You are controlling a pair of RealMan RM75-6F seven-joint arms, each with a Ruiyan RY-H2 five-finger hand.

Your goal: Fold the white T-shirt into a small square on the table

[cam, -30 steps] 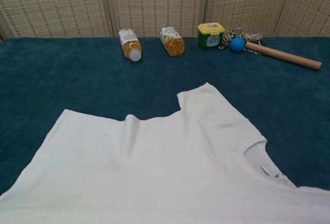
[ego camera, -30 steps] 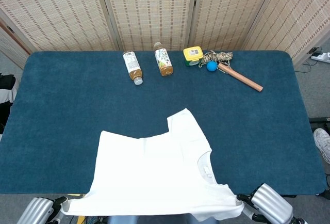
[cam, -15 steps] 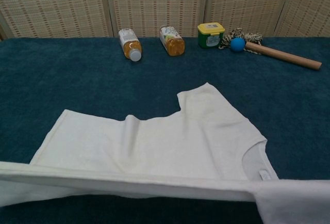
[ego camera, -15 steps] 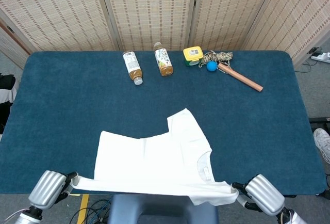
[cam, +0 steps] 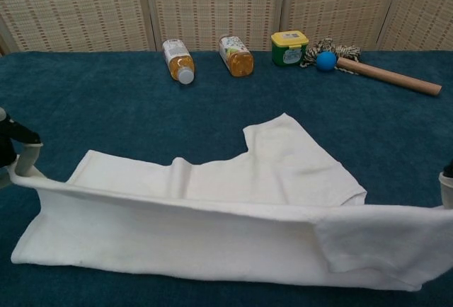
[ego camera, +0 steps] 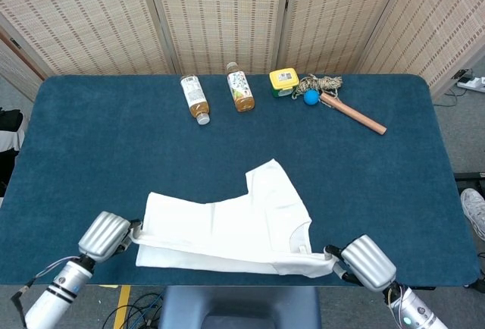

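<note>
The white T-shirt (ego camera: 235,223) (cam: 212,229) lies across the near part of the blue table (ego camera: 91,147), its near half raised and carried over the rest. My left hand (ego camera: 106,234) (cam: 13,153) grips the lifted edge at the shirt's left end. My right hand (ego camera: 365,262) (cam: 446,183) grips the same edge at the right end, near the collar. Between the two hands the cloth hangs in a taut fold. One sleeve (ego camera: 269,181) lies flat, pointing toward the far side.
Along the far edge lie two tea bottles (ego camera: 195,99) (ego camera: 240,86), a yellow-lidded green jar (ego camera: 283,80), a blue ball (ego camera: 311,97) with a tangle of rope, and a wooden stick (ego camera: 355,114). Woven screens stand behind the table.
Both hands have moved forward, carrying the shirt's near edge up and over the flat part.
</note>
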